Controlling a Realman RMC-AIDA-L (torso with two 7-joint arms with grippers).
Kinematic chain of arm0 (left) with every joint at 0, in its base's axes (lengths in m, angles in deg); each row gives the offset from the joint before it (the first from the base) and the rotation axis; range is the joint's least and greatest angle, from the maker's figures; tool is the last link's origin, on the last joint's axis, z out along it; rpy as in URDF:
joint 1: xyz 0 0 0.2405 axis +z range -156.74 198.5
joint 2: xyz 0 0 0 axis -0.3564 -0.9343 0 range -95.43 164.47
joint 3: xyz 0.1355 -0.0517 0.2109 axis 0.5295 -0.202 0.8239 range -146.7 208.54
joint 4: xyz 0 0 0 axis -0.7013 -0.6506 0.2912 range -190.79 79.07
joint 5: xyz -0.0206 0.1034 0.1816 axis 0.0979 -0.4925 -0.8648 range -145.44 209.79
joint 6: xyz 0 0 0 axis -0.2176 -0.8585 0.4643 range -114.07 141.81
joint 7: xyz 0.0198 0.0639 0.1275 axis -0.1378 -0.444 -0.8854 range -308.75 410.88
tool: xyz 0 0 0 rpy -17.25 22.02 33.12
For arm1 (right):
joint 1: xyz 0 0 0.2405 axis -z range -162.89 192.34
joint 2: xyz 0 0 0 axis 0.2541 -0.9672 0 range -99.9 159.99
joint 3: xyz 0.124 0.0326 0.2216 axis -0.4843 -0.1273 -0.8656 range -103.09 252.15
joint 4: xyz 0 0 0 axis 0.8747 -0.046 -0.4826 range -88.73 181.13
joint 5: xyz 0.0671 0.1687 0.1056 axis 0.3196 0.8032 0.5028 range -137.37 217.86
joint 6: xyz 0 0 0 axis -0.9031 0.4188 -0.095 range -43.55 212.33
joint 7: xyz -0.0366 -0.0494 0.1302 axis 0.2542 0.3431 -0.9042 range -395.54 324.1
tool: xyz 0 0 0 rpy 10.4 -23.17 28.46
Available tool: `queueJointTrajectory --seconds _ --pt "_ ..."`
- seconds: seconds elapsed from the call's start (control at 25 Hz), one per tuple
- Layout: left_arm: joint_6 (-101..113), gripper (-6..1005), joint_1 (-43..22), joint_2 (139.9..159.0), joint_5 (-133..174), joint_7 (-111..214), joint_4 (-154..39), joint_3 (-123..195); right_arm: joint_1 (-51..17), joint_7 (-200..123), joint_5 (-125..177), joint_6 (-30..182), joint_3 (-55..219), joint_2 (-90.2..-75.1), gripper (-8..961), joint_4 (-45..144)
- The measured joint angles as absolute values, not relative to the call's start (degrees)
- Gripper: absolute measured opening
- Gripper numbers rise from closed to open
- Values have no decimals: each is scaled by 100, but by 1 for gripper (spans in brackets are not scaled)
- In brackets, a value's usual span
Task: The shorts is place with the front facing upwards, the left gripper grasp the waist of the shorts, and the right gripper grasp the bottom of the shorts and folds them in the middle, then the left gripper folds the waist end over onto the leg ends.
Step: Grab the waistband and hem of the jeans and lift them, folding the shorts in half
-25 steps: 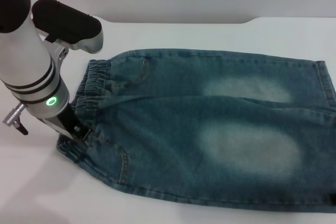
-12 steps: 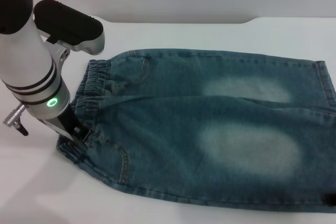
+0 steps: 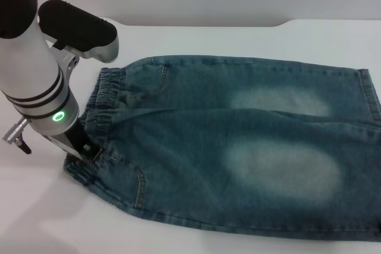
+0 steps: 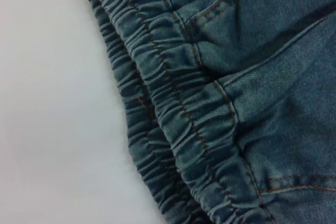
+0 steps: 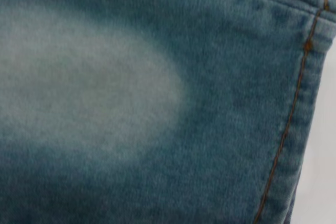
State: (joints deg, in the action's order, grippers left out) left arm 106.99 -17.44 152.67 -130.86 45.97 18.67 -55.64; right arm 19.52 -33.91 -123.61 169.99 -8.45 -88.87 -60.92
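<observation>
- Lying flat across a plain white counter, the large blue-green denim shorts take up most of the head view, with nothing else resting on the cloth except the left arm's tip.
- The left claw, black and pronged under a white-and-silver arm with a green light, sits on the near corner of the ruched elastic waist; whether its prongs are spread or pinching the band I cannot tell.
- The arm's dark upper housing overhangs the counter just beside the far waist corner.
- Two pale faded patches mark the thighs, and orange stitching traces a pocket near the waist.
- In the left wrist view the waist shows puckered rows against bare counter.
- The right wrist view looks closely down on a faded patch and a stitched hem of the leg ends; the right claw itself is not seen.
- Bare counter lies open beyond the waist and along the far side; the leg ends run to the picture's right border.
</observation>
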Motion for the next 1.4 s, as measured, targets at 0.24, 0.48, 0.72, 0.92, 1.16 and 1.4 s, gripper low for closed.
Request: queueJointTrajectory --seconds 0.24,0.48,0.72,0.92,1.16,1.4 --pt "10699 39 -1744 15259 -13087 4578 1867 -5565 1971 -3183 -12356 16983 -860 -8883 186 -6184" --pt "10686 39 -1736 15256 -13098 4580 1867 -5574 1953 -3115 -12346 16916 -828 -8886 81 -6213" --pt "10656 38 -1708 15255 -13110 4590 1891 -5616 1929 -3043 -12078 16762 -860 -8881 29 -6257" --pt "10602 38 -1593 15251 -13126 4607 2143 -5676 1938 -2972 -12014 16506 -847 -8878 30 -6494" --pt "10576 40 -1412 15247 -13141 4611 2601 -5767 1939 -2923 -12013 16130 -926 -8874 31 -6960" --pt "10404 39 -1115 15247 -13134 4567 3168 -6107 1807 -2838 -11997 15659 -1168 -8878 32 -7044"
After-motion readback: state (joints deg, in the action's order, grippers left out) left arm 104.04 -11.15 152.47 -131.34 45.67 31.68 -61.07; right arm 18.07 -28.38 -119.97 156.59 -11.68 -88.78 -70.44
